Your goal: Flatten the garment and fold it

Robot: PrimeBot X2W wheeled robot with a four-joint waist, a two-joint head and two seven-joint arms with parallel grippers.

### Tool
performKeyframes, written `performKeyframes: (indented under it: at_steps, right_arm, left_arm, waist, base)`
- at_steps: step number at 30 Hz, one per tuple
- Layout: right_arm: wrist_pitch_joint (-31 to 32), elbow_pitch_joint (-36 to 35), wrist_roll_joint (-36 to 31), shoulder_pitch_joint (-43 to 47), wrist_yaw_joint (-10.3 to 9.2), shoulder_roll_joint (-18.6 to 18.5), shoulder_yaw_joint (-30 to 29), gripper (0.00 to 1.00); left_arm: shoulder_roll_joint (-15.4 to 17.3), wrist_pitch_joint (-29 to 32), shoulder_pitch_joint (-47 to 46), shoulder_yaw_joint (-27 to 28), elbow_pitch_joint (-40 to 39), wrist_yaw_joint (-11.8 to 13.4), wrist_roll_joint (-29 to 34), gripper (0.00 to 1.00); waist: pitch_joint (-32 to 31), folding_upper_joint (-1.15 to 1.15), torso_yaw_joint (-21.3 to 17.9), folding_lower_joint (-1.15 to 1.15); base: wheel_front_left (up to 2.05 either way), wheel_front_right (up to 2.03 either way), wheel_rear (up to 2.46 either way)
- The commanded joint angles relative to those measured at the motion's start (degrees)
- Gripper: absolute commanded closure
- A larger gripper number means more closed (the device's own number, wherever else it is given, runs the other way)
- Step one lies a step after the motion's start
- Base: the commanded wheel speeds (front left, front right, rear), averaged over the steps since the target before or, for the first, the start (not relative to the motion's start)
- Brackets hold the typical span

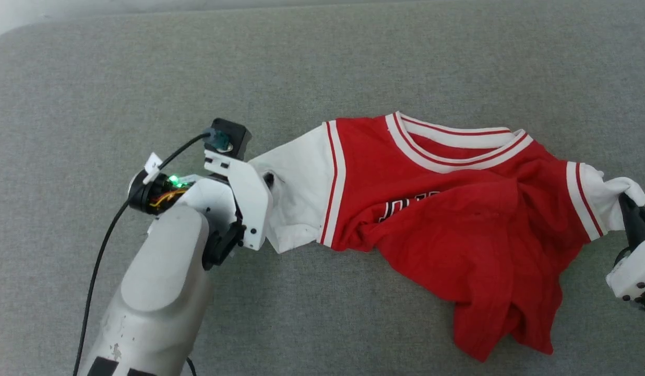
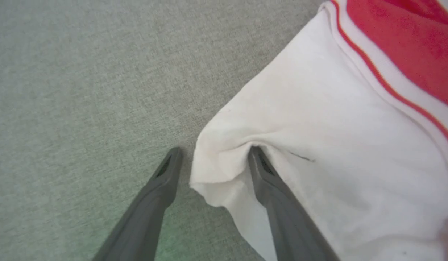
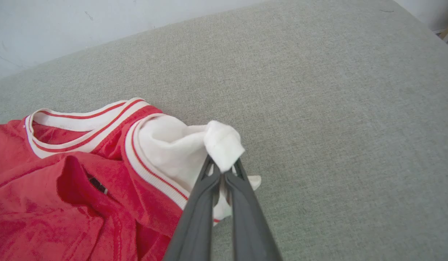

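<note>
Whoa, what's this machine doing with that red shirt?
A two-armed robot is spreading out a red jersey on a grey fabric surface so it can fold it. Its right gripper is pinched shut on the tip of one white sleeve. Its left gripper stands open at the other sleeve, one finger on the cloth and one on the surface beside it, not gripping. The body is bunched and wrinkled, so no folding has begun.
</note>
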Motion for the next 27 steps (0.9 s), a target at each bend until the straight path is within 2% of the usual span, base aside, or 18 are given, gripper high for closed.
performKeyframes:
  at_steps: [1, 5, 9, 15, 20, 27]
  right_arm:
    - [-0.25, -0.33, 0.29, -0.87, -0.04, 0.22, 0.13, 1.00]
    - [-0.63, -0.20, 0.10, -1.00, -0.04, 0.27, -0.04, 1.00]
    - [-1.54, -0.18, -0.11, -0.80, -0.04, 0.30, -0.19, 1.00]
    - [-4.03, -1.25, -0.03, -0.75, -0.04, 0.31, 1.19, 1.00]
    - [-5.81, -2.92, -0.81, -3.52, -0.04, 0.19, 4.78, 1.00]
    - [-6.05, -1.73, -1.87, -13.09, -0.04, -3.10, 11.65, 1.00]
  left_arm:
    - [-0.68, 1.58, 1.74, -1.64, 2.71, -0.96, -0.40, 1.00]
    - [-0.24, 2.10, 1.45, -2.72, 2.81, -1.64, -1.67, 1.00]
    - [0.63, -0.41, 1.78, -3.02, 1.19, -1.89, -2.41, 1.00]
    - [0.29, -12.03, 4.84, 0.72, -4.78, 1.09, -3.95, 1.00]
    - [1.13, -20.35, 6.83, 5.11, -10.66, 2.12, -6.42, 1.00]
    - [3.05, -22.99, 3.95, 8.37, -17.75, 3.16, -7.23, 1.00]
  waist:
    - [0.43, 0.00, -0.36, 0.01]
    - [0.25, 0.00, -0.21, 0.01]
    - [-1.18, 0.00, 0.35, 0.01]
    - [-4.18, 0.00, 0.95, 0.01]
    - [-6.89, 0.00, 0.32, 0.01]
    - [-11.32, 0.00, -1.11, 0.01]
  base:
    - [0.00, 0.00, 0.00]
    - [0.00, 0.00, 0.00]
    - [0.00, 0.00, 0.00]
    - [0.00, 0.00, 0.00]
    - [0.00, 0.00, 0.00]
    - [0.00, 0.00, 0.00]
